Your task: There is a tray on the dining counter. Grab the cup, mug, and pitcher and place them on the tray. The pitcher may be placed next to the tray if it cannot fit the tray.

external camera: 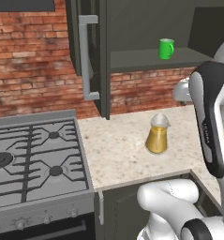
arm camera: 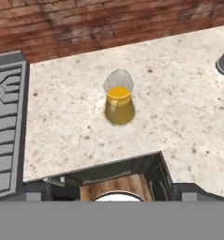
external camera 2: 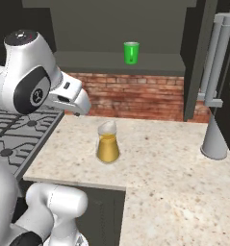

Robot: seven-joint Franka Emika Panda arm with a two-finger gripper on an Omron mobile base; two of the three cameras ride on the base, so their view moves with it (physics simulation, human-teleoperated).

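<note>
Room: kitchen corner with a red brick wall (external camera: pixel 33 61) behind a pale speckled counter (external camera 2: pixel 164 158) on dark cabinets.
Stove: grey gas stove (external camera: pixel 33 159) sits flush against the counter's left end.
Pitcher: clear glass pitcher (external camera 2: pixel 107 142) with amber-orange liquid stands upright on the counter, out in the open, well apart from the stove and the wall; seen from above at (arm camera: pixel 119 104).
Mug: bright green mug (external camera: pixel 166 48) stands upright on a dark open shelf (external camera: pixel 151 58) above the counter, higher than and behind the pitcher; also at (external camera 2: pixel 131 53).
Grey vessel: tapered grey vessel (external camera 2: pixel 214 139) stands on the counter to the right, well apart from the pitcher.
Cabinet door: tall dark door with a long grey handle (external camera: pixel 87 56) hangs beside the shelf.
Hand: fingers spread wide, pinching nothing; it looks down at the pitcher from above.
</note>
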